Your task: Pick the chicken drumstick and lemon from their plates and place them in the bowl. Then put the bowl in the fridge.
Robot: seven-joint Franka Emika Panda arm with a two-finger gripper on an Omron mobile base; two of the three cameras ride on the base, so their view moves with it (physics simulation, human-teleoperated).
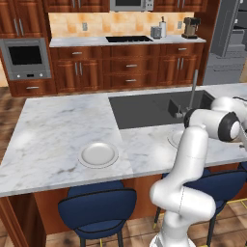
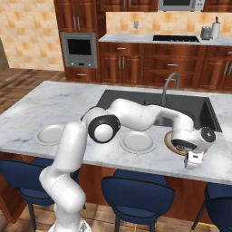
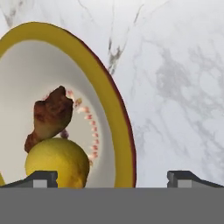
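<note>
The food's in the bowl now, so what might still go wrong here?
The open end effector straddles the bowl's rim; a pinch on that thin edge may slip or tip the bowl. The lemon is round and leans against the chicken drumstick, so either might roll out during a tilted lift. The bowl sits near the counter's front edge, so a nudge may drop it.

Arm stretched out to the right and low; tool pointing down, jaws wide apart.
</note>
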